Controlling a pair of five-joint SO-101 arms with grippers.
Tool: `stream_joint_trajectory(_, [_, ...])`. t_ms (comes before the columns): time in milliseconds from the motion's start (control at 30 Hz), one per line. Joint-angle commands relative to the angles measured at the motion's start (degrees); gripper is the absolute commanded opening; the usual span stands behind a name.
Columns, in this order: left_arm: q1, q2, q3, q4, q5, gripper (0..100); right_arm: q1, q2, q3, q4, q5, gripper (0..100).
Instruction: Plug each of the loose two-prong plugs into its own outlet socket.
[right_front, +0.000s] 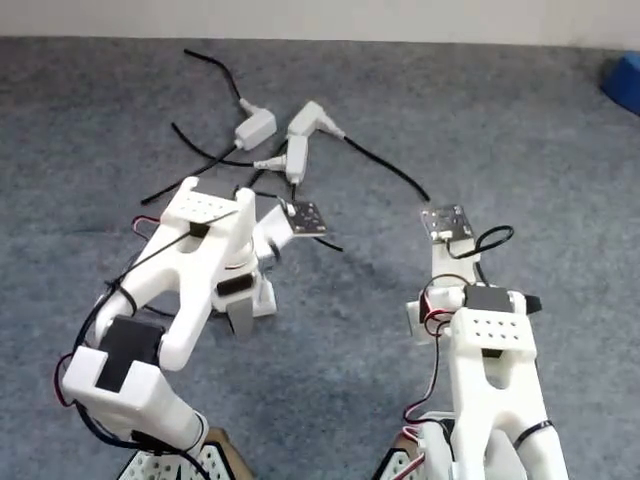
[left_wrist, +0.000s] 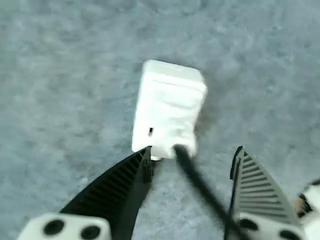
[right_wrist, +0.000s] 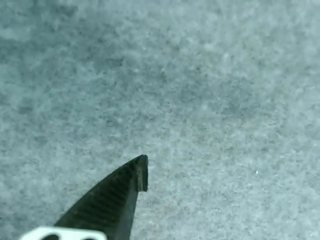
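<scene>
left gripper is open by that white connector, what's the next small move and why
Probably ease the left gripper forward and recentre it: its jaws are open, the white connector lies just past the fingertips, toward one finger, its black cable running between them.

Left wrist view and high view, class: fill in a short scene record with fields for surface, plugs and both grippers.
surface: grey carpet
left gripper: open, around the cord end of a white plug
cord: black, running between the fingers
other plugs: white, clustered beyond the arms
right gripper: open, over bare carpet
</scene>
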Motion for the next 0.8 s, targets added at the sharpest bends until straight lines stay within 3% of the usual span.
stream_joint_trajectory(0, [1.1, 0.13, 0.13, -3.78, -0.53, 28, 0.66, -1.63, -0.4, 0.4, 0.18, 60.5])
stream_joint_trajectory(267, [1.98, 0.22, -6.55, -0.44, -0.53, 28, 0.57, -1.19, -0.4, 0.4, 0.18, 60.5])
stream_joint_trajectory(633, [4.09, 0.22, 5.14, -7.47, -0.26, 27, 0.57, -1.19, -0.4, 0.4, 0.18, 60.5])
stream_joint_trajectory(767, [4.0, 0.22, 5.58, -7.47, -0.44, 16, 0.57, -1.19, -0.31, 0.4, 0.18, 60.5])
